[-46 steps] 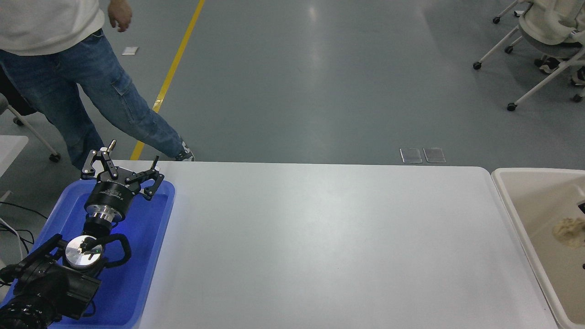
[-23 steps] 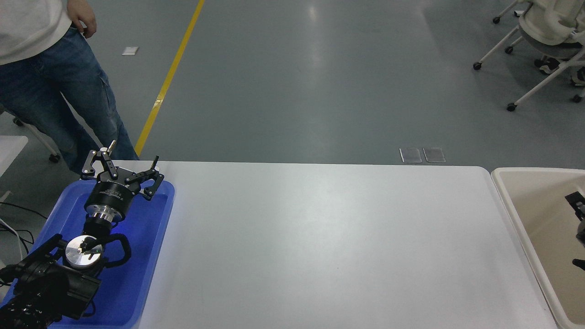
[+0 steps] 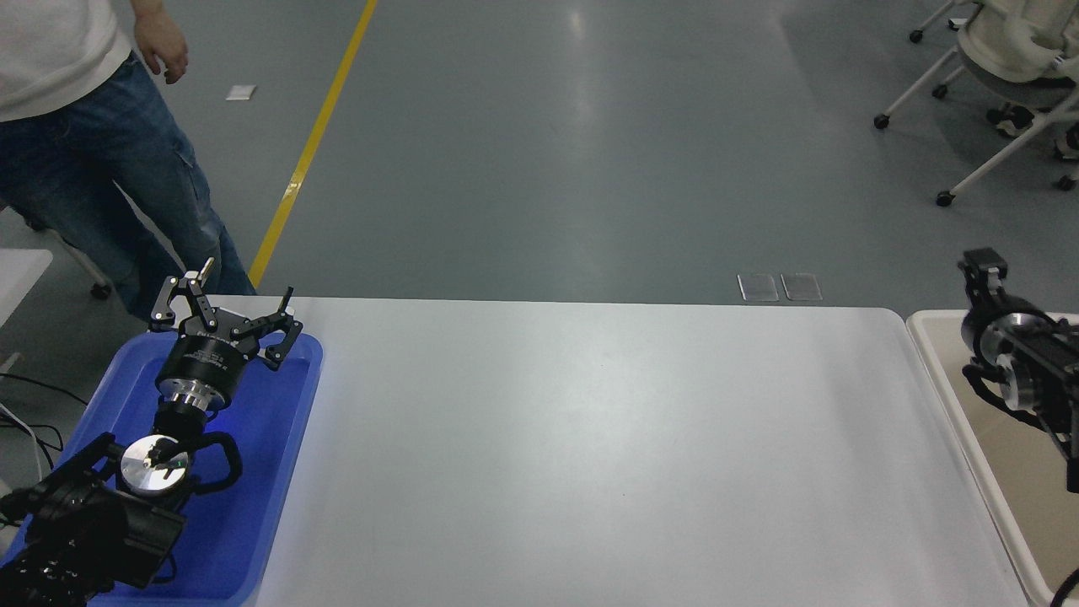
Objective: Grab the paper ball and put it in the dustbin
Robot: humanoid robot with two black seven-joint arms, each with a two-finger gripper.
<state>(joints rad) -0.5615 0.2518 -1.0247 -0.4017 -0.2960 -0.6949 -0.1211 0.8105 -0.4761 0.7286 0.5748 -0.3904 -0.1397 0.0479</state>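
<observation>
Right arm enters at the right edge, moving over the far-left corner of the dustbin (image 3: pixel 931 358); this placement suits a drop or a reach into the bin. Only the wrist and a black end piece of the right gripper (image 3: pixel 983 271) show, so I cannot tell how its fingers stand or whether they carry anything.

Paper ball: not visible anywhere. The white surface (image 3: pixel 607 447) carries none, and the arm hides most of the bin floor that is in frame. It may lie in the bin behind the arm or off the right edge; if so, the task is likely near done.

Left gripper (image 3: pixel 226 316) parked over the blue tray (image 3: pixel 291 455) at lower left, fingers spread wide, holding nothing, well apart from the bin, out of the working arm's way.

A person (image 3: pixel 93 126) stands beyond the far left corner, hands off the surface.
</observation>
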